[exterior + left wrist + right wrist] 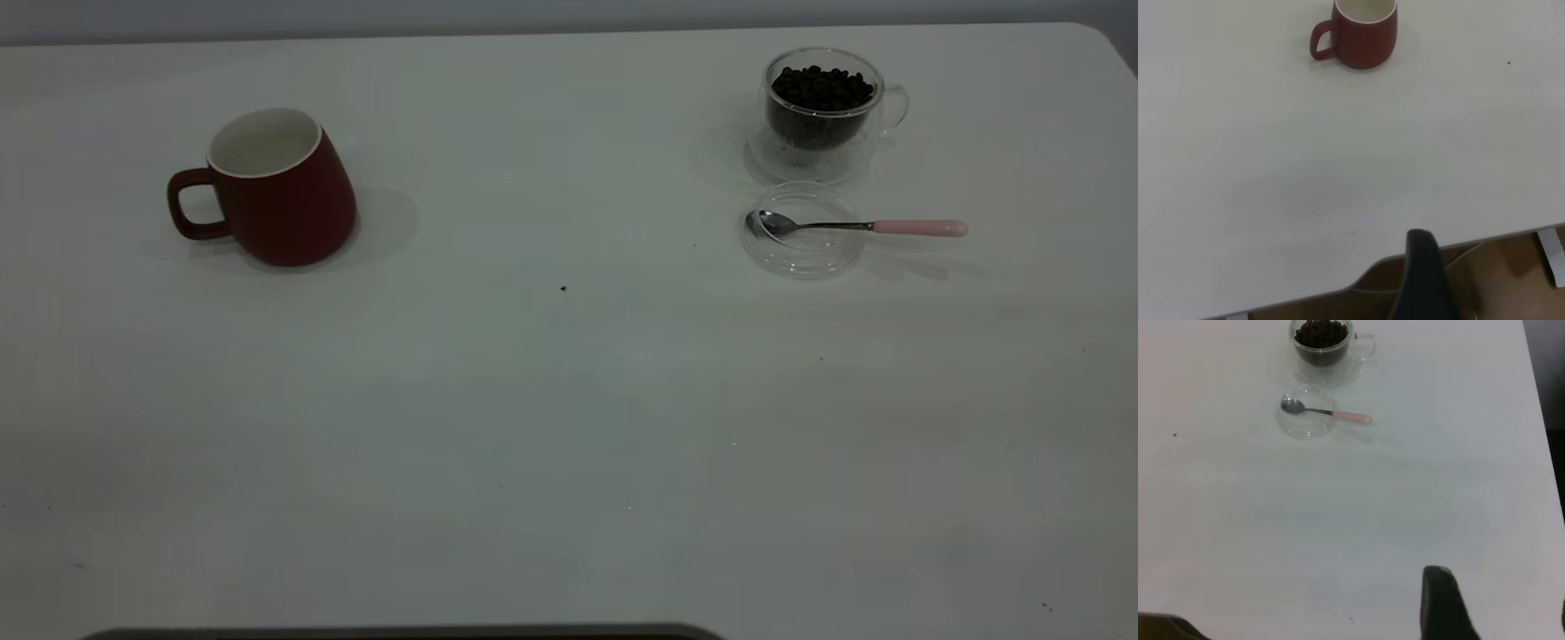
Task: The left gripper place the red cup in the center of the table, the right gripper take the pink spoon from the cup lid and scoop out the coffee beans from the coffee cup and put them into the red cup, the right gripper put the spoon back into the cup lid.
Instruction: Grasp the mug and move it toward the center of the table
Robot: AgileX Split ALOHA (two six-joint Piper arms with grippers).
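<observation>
A: Spoon? 
B: Pink-handled metal spoon (853, 226) lies across the clear round glass lid (803, 253), bowl left, handle pointing right, on the white table (551, 400).
A: Cup, tools? 
B: Red ceramic cup (277, 191) upright far left; left tool (1421, 280) and right tool (1441, 603) probably parked, spread unclear.

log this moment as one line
stage: start | red cup: table's left, empty | pink spoon: on cup lid | coffee cup: full of beans | both arms: parked

The white bench (551, 427) is carrying a red cup (283, 191) at the frame's upper left and, at upper right, a glass coffee cup (822, 111) just behind a clear cup lid (803, 244).
</observation>
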